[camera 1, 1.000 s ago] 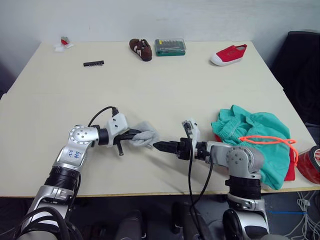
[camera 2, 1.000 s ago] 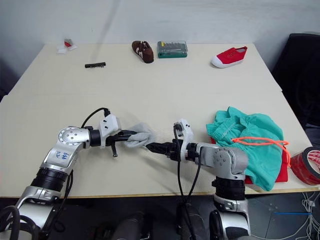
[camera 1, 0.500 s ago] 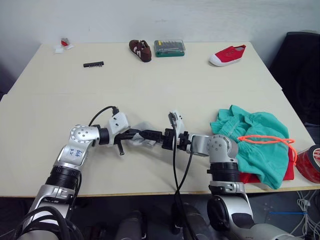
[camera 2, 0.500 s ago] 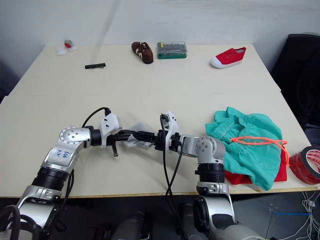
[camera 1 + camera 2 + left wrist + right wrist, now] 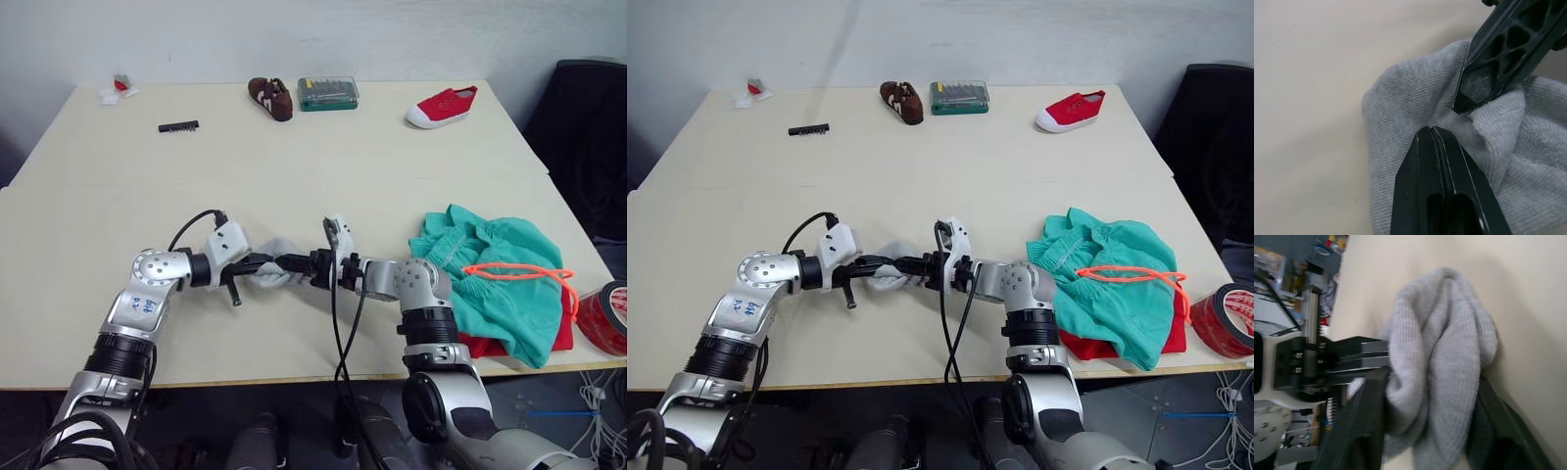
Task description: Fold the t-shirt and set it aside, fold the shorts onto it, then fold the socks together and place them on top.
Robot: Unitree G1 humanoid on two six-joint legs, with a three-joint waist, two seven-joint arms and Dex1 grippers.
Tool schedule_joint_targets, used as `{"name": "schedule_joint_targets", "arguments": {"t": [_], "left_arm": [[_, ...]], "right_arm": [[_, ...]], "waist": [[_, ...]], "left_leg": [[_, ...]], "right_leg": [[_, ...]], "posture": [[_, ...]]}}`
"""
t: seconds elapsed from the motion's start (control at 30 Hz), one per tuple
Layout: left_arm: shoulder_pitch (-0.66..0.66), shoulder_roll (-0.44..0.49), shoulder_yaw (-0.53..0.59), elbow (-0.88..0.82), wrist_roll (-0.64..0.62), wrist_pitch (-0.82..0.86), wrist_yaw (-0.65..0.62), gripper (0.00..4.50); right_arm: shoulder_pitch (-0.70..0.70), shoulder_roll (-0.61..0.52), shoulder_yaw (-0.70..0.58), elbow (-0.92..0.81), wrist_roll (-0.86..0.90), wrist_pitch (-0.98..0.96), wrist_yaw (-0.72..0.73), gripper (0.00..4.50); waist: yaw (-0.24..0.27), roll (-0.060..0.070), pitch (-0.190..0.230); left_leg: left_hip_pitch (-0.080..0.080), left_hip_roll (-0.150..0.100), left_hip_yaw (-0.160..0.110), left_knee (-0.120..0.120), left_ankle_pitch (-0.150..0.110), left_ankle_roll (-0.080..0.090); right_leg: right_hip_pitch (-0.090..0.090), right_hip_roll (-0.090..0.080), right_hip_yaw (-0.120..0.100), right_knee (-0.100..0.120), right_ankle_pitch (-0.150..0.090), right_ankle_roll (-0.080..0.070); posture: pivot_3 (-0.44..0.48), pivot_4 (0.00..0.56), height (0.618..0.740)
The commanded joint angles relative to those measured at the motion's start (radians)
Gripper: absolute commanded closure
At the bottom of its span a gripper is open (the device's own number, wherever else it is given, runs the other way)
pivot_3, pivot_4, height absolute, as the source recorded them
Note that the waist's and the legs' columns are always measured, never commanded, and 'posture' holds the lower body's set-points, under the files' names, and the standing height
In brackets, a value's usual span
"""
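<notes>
Left eye view: socks point(image 5: 273, 273) at lower centre, between left gripper point(image 5: 257, 264) and right gripper point(image 5: 291, 264); shorts point(image 5: 497, 274) at right.
Left wrist view: fingers pressed together on the socks.
Right wrist view: fingers point(image 5: 1365, 406) straddle the socks.

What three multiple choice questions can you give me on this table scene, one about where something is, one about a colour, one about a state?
1. Where do the shorts lie?
A. Near table edge, on the robot's right
B. Far left corner
C. Beside the brown shoe

2. What colour is the shorts' drawstring?
A. Blue
B. Orange
C. White

3. What is the left gripper doing?
A. Hanging open over bare table
B. Shut on the socks
C. Holding the red sneaker

Answers: 1 A, they cover the t-shirt there. 2 B, a bright orange loop. 3 B, its fingers pinch grey knit.
</notes>
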Motion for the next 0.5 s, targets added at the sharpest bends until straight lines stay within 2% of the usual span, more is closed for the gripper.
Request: {"name": "schedule_joint_targets", "arguments": {"t": [0.03, 0.1, 0.13, 0.23, 0.37, 0.47, 0.5], "left_arm": [[0.014, -0.005, 0.039, -0.025, -0.040, 0.061, 0.011, 4.10], [0.000, -0.008, 0.082, -0.043, -0.099, 0.139, 0.008, 3.58], [-0.008, -0.008, 0.104, -0.051, -0.130, 0.176, 0.003, 3.28], [-0.037, 0.012, 0.184, -0.101, -0.269, 0.326, -0.036, 2.28], [-0.082, 0.072, 0.281, -0.209, -0.522, 0.608, -0.120, 1.01], [-0.127, 0.094, 0.304, -0.283, -0.679, 0.773, -0.152, 0.03], [-0.142, 0.088, 0.308, -0.304, -0.719, 0.808, -0.149, 0.00]], "right_arm": [[0.027, -0.011, 0.029, -0.004, -0.012, -0.009, -0.005, 3.85], [0.034, -0.023, 0.042, -0.025, -0.011, -0.012, 0.003, 4.35], [0.036, -0.029, 0.047, -0.036, -0.009, -0.013, 0.007, 4.45], [0.050, -0.055, 0.064, -0.090, 0.006, -0.007, 0.027, 4.46], [0.092, -0.109, 0.057, -0.236, 0.053, 0.030, 0.039, 4.46], [0.121, -0.129, -0.047, -0.384, 0.139, 0.100, -0.006, 4.46], [0.127, -0.133, -0.099, -0.433, 0.172, 0.127, -0.030, 4.46]], "waist": [[-0.001, -0.001, 0.000], [0.000, -0.001, 0.000], [0.000, -0.001, 0.000], [0.000, -0.001, 0.000], [0.016, 0.000, 0.000], [0.021, 0.001, 0.001], [0.021, 0.001, 0.001]], "left_leg": [[0.000, 0.000, 0.000, 0.000, 0.000, 0.000], [0.000, 0.000, 0.000, 0.000, 0.000, 0.000], [0.000, 0.000, 0.000, 0.000, 0.000, 0.000], [0.000, 0.000, -0.001, 0.000, 0.000, 0.000], [-0.004, 0.000, -0.002, 0.000, 0.002, -0.003], [-0.006, -0.002, -0.003, 0.000, 0.000, -0.002], [-0.007, -0.002, -0.003, 0.000, -0.001, -0.001]], "right_leg": [[0.000, 0.000, 0.000, 0.000, 0.000, 0.000], [0.000, 0.000, 0.000, 0.000, 0.000, 0.000], [0.000, 0.000, 0.000, 0.000, 0.000, 0.000], [0.000, 0.000, 0.000, 0.000, 0.000, 0.000], [-0.001, 0.000, -0.002, 0.000, 0.000, 0.000], [-0.001, -0.001, -0.002, -0.002, 0.000, 0.001], [-0.001, -0.001, -0.002, -0.003, 0.000, 0.001]], "posture": [[0.000, 0.150, 0.740], [0.000, 0.150, 0.740], [0.000, 0.150, 0.740], [0.000, 0.150, 0.740], [0.000, 0.150, 0.740], [0.000, 0.150, 0.740], [0.000, 0.150, 0.740]]}}
